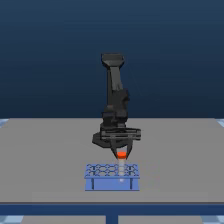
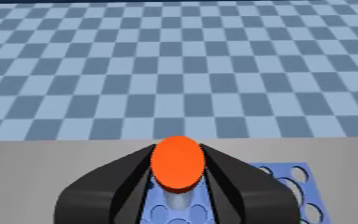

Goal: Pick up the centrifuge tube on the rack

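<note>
In the exterior view we're seeing the gripper (image 1: 121, 150) hanging right over the rack (image 1: 112, 183) with the centrifuge tube (image 1: 121, 155) between its fingers, orange cap just above the rack's top grid. It's looking like the tube body is partly down in a hole, but it's pale against the rack, so we can't really tell how much is seated. If the arm is pulling up at a slant, we're guessing the tube could be catching the hole edge and dragging the rack along or slipping out.

In the wrist view the centrifuge tube (image 2: 177, 162) is sitting between the two dark fingers (image 2: 127, 177), which are hugging the cap on both sides, so we're reading it as clamped on the tube. The rack (image 2: 286, 182) is mostly covered by the fingers; the actual contact points are hidden too.
</note>
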